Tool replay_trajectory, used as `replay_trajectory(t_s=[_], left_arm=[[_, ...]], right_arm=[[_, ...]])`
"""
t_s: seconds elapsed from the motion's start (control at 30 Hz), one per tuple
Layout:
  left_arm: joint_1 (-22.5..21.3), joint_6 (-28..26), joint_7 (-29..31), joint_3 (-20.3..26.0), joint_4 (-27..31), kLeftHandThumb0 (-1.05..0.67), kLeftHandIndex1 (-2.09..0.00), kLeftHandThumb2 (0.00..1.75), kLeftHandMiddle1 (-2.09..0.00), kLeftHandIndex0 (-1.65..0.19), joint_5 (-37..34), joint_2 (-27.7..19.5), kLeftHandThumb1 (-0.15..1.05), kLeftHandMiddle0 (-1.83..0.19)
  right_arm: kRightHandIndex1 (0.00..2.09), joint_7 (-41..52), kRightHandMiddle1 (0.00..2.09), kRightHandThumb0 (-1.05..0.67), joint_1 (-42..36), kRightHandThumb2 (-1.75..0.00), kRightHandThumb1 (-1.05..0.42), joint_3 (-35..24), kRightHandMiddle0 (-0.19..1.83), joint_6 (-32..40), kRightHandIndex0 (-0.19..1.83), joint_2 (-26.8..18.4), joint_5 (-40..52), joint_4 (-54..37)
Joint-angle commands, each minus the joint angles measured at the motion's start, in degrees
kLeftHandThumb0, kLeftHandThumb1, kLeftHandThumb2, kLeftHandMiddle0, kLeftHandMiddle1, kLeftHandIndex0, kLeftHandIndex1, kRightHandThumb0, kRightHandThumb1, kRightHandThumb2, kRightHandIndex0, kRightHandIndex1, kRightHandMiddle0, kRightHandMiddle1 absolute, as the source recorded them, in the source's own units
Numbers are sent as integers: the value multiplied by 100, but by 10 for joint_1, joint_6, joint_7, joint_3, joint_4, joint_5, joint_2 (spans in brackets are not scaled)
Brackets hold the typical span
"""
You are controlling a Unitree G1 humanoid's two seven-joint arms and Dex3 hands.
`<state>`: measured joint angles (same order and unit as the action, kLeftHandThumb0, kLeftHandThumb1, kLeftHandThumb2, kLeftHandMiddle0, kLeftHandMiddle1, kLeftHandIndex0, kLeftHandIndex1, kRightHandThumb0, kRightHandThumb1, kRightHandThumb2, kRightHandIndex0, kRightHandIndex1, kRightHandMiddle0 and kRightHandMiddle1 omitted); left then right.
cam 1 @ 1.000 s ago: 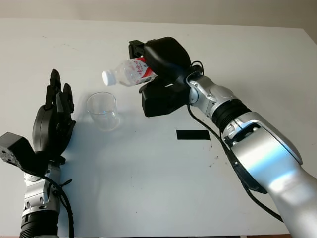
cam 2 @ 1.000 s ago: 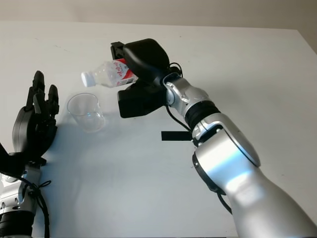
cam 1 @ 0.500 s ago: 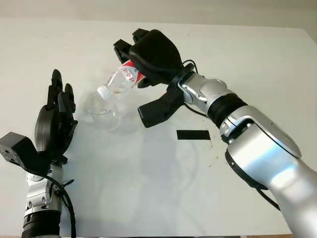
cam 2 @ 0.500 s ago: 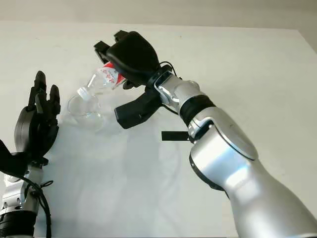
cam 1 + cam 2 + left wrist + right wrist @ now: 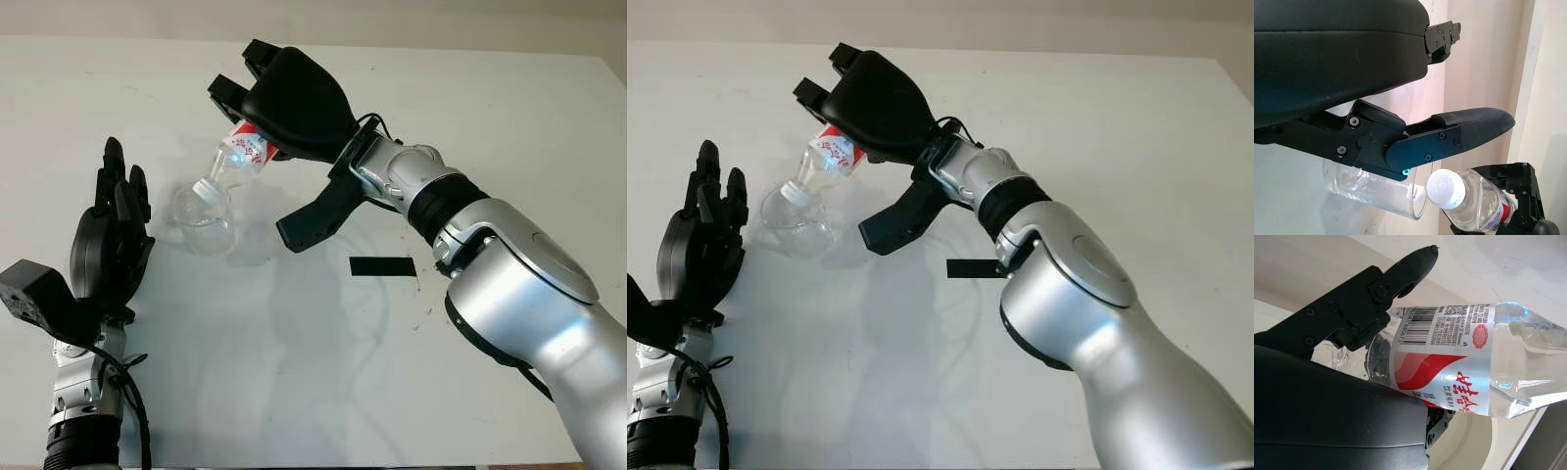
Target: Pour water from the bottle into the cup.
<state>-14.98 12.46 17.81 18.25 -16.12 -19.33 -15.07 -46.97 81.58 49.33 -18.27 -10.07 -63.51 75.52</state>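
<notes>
Left eye view: in the upper left of the frame, the right hand (image 5: 284, 98) grips the water bottle (image 5: 233, 160), tilted with its white cap (image 5: 203, 188) over the clear plastic cup (image 5: 199, 217) on the white table (image 5: 294, 372). The left hand (image 5: 108, 245) is open at the left edge, just beside the cup.

From my station this looks like a robotics lab or test bench rather than anyone's home. I'm working over a plain white table (image 5: 294, 392), bare apart from a short strip of black tape (image 5: 382, 265) stuck to its surface, the kind of marker used to fix a position. A beige wall (image 5: 392, 15) runs behind the far edge, unadorned. The props are minimal: one clear plastic cup (image 5: 202, 215) and one small water bottle (image 5: 235, 162) with a red-and-white label.
</notes>
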Motion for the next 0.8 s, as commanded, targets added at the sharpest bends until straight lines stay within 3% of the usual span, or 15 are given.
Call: replay_trajectory(t_s=[0.0, 0.2, 0.47, 0.5, 0.6, 0.77], left_arm=[[4, -1, -3, -1, 1, -84, 0, 69, 0, 19, 0, 7, 105, 19], [1, 2, -1, -2, -6, -84, 0, 69, 0, 19, -1, 7, 105, 19], [2, 6, 5, 0, -10, -84, 0, 69, 0, 19, -2, 4, 105, 19], [2, 7, 5, 1, -10, -83, 0, 70, 0, 19, -1, 4, 105, 19], [3, 10, 9, 2, -11, -83, 0, 70, 0, 19, -2, 2, 105, 19], [3, 5, 8, 3, -10, -84, 0, 69, 0, 19, -1, 1, 105, 19]], right_arm=[[209, -4, 209, -39, 22, -6, -102, -6, 40, 0, 107, -5, 8, 1], [209, 19, 209, -33, 7, -7, -104, -45, 56, -26, 107, -3, 58, 2], [209, 180, 209, -17, -41, -14, -105, -218, 43, -77, 97, 7, 271, -17], [209, 198, 209, -17, -50, -16, -105, -243, 47, -82, 101, 9, 299, -19], [209, 255, 209, -18, -73, -18, -104, -307, 83, -91, 114, 14, 376, -26], [209, 385, 209, -18, -109, -27, -105, -407, 97, -64, 114, 26, 503, -51]])
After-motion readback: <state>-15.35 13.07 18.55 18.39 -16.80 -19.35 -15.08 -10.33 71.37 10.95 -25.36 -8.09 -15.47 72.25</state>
